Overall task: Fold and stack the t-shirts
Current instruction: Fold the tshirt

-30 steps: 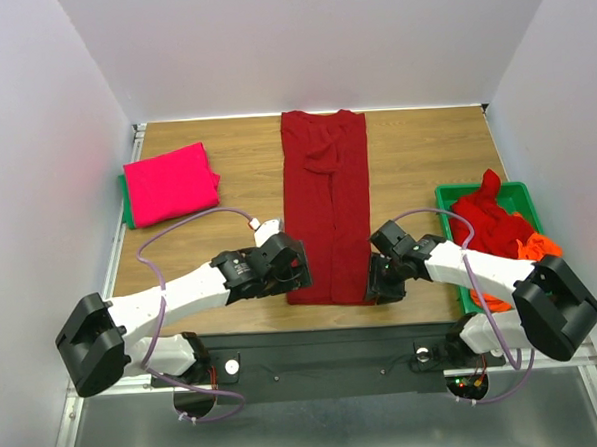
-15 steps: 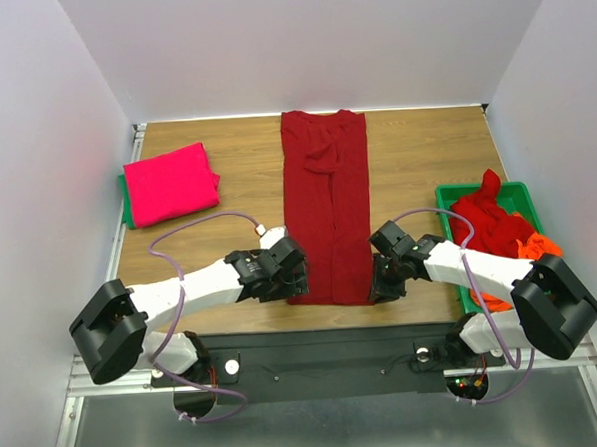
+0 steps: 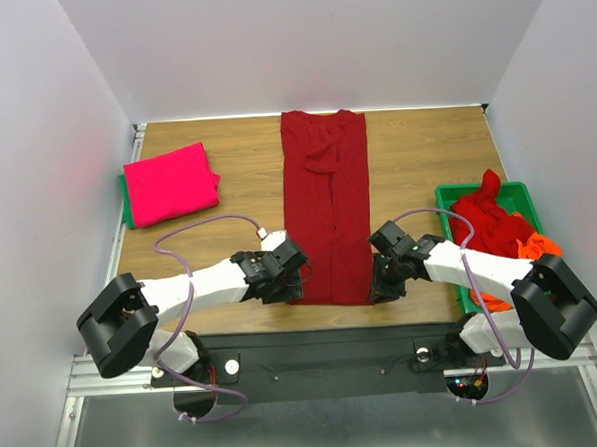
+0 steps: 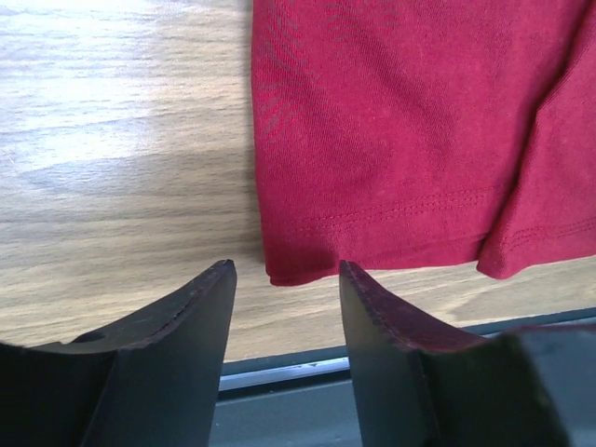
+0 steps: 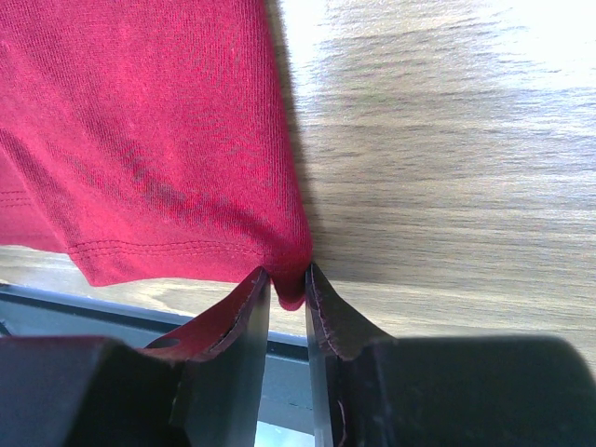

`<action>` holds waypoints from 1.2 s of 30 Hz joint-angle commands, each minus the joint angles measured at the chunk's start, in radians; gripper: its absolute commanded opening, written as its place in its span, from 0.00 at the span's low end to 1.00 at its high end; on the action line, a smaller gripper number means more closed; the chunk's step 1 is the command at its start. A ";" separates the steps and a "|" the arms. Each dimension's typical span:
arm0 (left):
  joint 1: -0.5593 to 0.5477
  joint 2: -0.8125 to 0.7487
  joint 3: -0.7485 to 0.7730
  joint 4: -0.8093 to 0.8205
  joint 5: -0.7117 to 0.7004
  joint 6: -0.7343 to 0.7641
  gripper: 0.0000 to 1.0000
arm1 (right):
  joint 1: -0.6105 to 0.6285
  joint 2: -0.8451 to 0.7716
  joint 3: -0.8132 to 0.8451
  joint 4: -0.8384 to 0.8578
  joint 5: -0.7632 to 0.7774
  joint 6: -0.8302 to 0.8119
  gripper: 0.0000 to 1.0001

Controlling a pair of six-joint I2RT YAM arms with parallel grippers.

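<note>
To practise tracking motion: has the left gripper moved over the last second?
Yes. The left gripper has slid slightly toward the table's near edge, down by the dark red t-shirt's hem corner.

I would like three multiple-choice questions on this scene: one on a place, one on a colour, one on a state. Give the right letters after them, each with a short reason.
1. Where does the folded pink shirt lie?
A. at the far left of the table
B. in the tray on the right
C. under the right arm

2. What colour is the tray on the right?
A. blue
B. white
C. green

3. What is the state of the right gripper?
A. wide open over bare wood
B. part open around a near corner of the dark red shirt
C. holding an orange shirt

Answers:
1 A: the top view shows it at the far left.
2 C: its rim is green.
3 B: the wrist view shows the corner between the parted fingers.
</note>
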 commanded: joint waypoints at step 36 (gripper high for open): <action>0.004 0.063 -0.034 0.088 0.061 0.055 0.00 | 0.013 0.045 0.056 0.006 0.056 -0.043 0.06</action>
